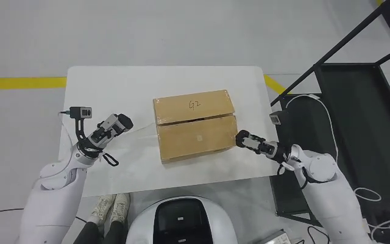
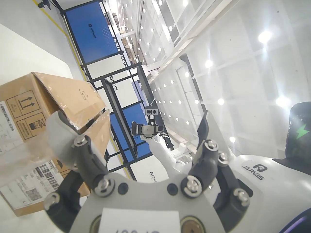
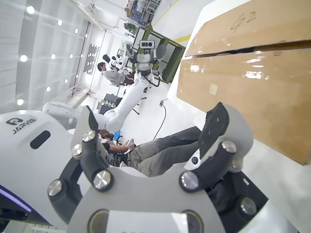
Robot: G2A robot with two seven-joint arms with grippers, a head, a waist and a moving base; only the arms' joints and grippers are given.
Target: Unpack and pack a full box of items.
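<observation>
The cardboard box (image 1: 195, 125) is sitting on the white surface (image 1: 109, 85) between the two arms. Its top flaps are lying closed, with the seam (image 1: 195, 120) running from one end effector's side toward the other's. The left end effector (image 1: 122, 124) is hovering near one end of the box but apart from it, fingers spread and gripping nothing. Something clear and film-like, possibly tape, seems to be clinging to one finger (image 2: 60, 127), though this cannot be told for sure. The right end effector (image 1: 242, 139) is sitting just beside the opposite end, at a corner, likewise released and empty, with one finger (image 3: 215, 122) close to the flap edge.

The box is likely behaving as a stiff shell with bendable flaps. The glossy patches on the flap suggest a slick, taped face that pads could be slipping on. If full, it is probably heavy enough to tilt when lifted from one end. The free flap edge along the seam looks like the best hold for opening.
</observation>
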